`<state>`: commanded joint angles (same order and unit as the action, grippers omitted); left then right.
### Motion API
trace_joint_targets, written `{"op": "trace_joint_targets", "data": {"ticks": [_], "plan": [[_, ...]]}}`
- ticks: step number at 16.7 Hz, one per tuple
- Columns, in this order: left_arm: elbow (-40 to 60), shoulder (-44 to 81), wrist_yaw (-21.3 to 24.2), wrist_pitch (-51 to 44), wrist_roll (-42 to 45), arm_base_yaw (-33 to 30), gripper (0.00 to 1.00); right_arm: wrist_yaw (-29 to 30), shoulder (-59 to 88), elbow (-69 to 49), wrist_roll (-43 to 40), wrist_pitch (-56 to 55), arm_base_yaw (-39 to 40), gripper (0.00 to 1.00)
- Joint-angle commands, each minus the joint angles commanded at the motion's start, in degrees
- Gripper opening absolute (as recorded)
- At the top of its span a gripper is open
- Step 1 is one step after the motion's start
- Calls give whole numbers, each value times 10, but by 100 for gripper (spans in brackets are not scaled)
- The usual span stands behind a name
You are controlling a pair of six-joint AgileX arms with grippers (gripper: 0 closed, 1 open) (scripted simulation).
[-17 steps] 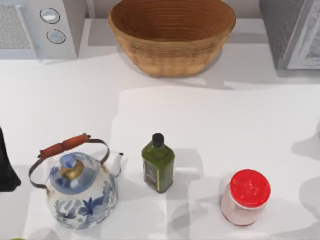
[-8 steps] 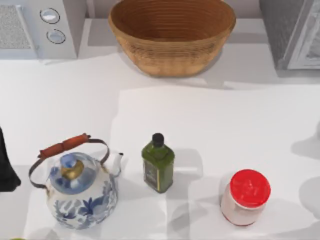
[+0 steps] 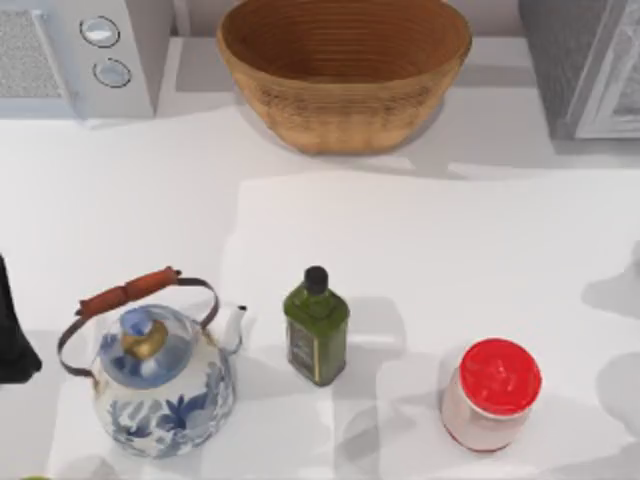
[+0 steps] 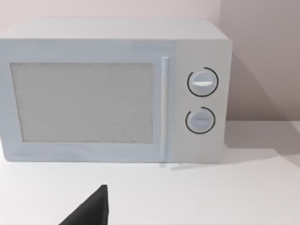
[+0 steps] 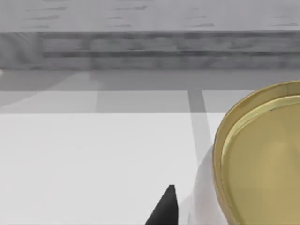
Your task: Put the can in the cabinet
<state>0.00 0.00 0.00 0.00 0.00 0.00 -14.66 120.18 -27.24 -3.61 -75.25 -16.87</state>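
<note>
A jar (image 3: 490, 393) stands upright near the table's front right, a stubby cylinder with a bright red round top and pale pinkish sides. Nothing touches it. The grey cabinet (image 3: 585, 65) sits at the back right corner, and its front (image 5: 150, 47) spans the far side of the right wrist view. My left arm (image 3: 12, 335) shows as a dark shape at the table's left edge, far from the can. A dark tip of my left gripper (image 4: 91, 208) points toward the microwave. A dark tip of my right gripper (image 5: 164, 208) hangs over the white tabletop.
A blue-and-white kettle (image 3: 160, 375) stands front left, a dark green bottle (image 3: 316, 325) between it and the jar. A wicker basket (image 3: 343, 65) sits at the back middle, a microwave (image 3: 80, 55) back left. The round golden-rimmed can (image 5: 262, 154) lies close to the right gripper.
</note>
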Motion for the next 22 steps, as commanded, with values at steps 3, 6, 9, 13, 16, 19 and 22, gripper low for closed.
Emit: {"op": "trace_joint_targets", "data": {"ticks": [3,6,9,13,16,19,22], "plan": [[0,0,0,0,0,0,100,-10,-41,-12,5,69,-4,0],[0,0,0,0,0,0,100,-15,-104,-26,17,167,-8,0],[0,0,0,0,0,0,100,-12,-186,-41,27,275,-12,0],[0,0,0,0,0,0,100,-4,-303,-65,20,397,-7,0],[0,0,0,0,0,0,100,-2,-366,-82,4,451,1,0],[0,0,0,0,0,0,100,-1,-380,-87,-2,464,3,0],[0,0,0,0,0,0,100,-2,-379,-86,0,462,1,0]]}}
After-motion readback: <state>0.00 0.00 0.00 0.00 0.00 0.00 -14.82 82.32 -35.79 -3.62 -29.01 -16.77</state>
